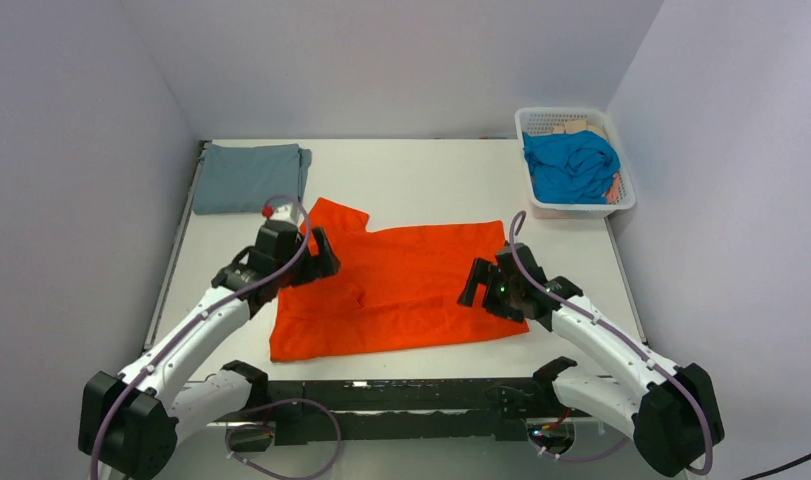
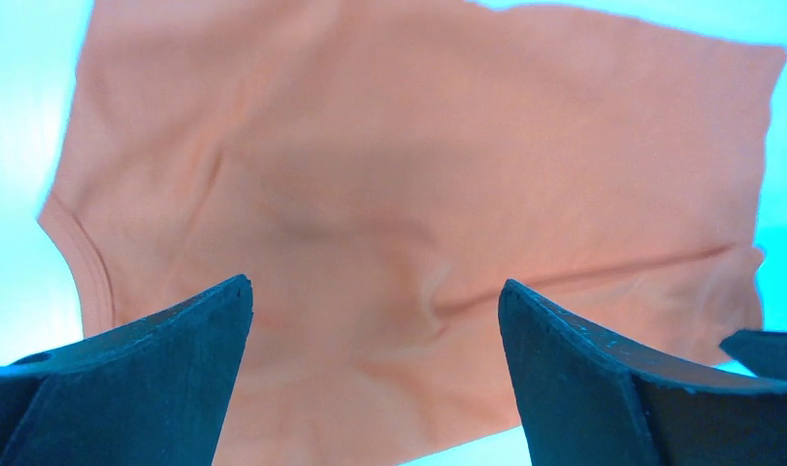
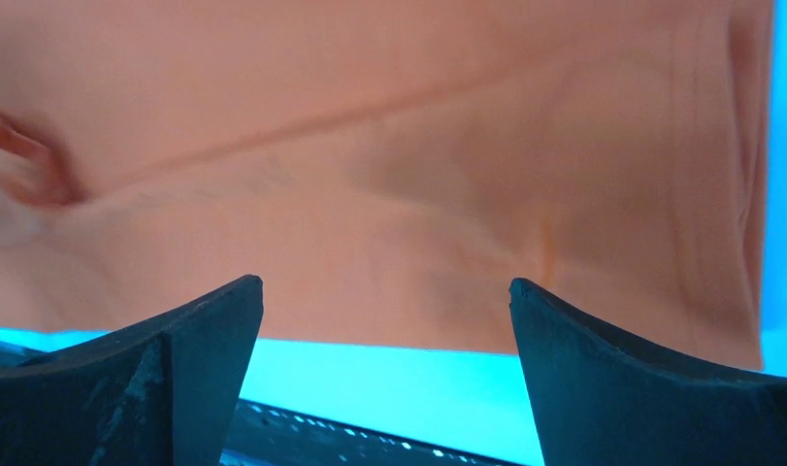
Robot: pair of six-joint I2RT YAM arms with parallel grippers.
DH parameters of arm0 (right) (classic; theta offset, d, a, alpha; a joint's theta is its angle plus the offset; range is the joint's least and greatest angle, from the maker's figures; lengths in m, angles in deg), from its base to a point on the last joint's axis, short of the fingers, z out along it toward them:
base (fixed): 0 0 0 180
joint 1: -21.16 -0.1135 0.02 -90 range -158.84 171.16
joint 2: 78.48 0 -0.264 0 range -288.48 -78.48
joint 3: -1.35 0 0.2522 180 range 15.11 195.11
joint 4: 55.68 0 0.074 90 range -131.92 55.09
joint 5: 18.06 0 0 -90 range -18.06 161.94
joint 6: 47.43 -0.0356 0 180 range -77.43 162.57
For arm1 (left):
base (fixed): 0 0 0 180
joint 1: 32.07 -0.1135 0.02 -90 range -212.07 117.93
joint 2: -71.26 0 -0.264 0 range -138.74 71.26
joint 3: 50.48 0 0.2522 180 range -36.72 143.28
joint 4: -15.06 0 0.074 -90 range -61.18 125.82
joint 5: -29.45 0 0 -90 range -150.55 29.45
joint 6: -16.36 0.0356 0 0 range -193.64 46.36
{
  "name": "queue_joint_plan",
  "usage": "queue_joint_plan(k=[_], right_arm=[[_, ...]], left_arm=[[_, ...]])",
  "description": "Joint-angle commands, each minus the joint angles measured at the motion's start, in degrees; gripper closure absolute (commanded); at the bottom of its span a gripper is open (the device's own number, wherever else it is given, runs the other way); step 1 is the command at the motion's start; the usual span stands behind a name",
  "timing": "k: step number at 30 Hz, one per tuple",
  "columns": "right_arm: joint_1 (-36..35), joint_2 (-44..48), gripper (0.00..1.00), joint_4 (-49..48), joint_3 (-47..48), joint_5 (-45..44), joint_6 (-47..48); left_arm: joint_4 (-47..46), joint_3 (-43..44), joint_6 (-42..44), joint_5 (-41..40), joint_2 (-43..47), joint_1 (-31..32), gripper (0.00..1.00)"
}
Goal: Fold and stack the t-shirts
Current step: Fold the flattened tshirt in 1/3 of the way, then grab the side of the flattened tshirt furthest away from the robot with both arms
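The orange t-shirt (image 1: 401, 285) lies spread flat on the middle of the table; it fills the left wrist view (image 2: 399, 194) and the right wrist view (image 3: 389, 175). My left gripper (image 1: 321, 255) is open and empty over the shirt's left edge, near a sleeve. My right gripper (image 1: 476, 285) is open and empty over the shirt's right edge. The grey-blue t-shirt (image 1: 249, 177) lies folded at the back left. The turquoise-blue t-shirt (image 1: 571, 165) is bunched in the basket.
The white lattice basket (image 1: 621, 205) stands at the back right with a pale fabric piece under the turquoise shirt. The black base rail (image 1: 401, 400) runs along the table's near edge. Walls close in on both sides.
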Motion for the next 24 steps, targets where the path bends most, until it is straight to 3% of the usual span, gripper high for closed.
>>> queue_joint_plan(k=[1,6,14,21,24], right_arm=[[0.0,-0.1,0.00,-2.5,9.8,-9.8,3.0],[2.2,-6.7,0.00,-8.0,16.5,-15.1,4.4],[10.9,-14.4,0.00,-13.3,18.9,-7.1,6.4],[14.5,-16.1,0.00,-13.9,17.3,-5.2,7.5],[15.1,-16.5,0.00,-15.2,16.1,-4.0,7.5]], left_arm=[[-3.4,10.9,5.9,-8.2,-5.3,-1.8,0.01],[-4.5,24.7,11.1,-6.7,-21.6,-7.6,0.01],[3.4,55.0,18.8,-5.4,-53.0,-11.6,0.00],[5.1,66.9,21.0,-3.1,-67.7,-13.4,0.08],[6.0,69.1,21.7,-1.9,-71.2,-13.5,0.16]])
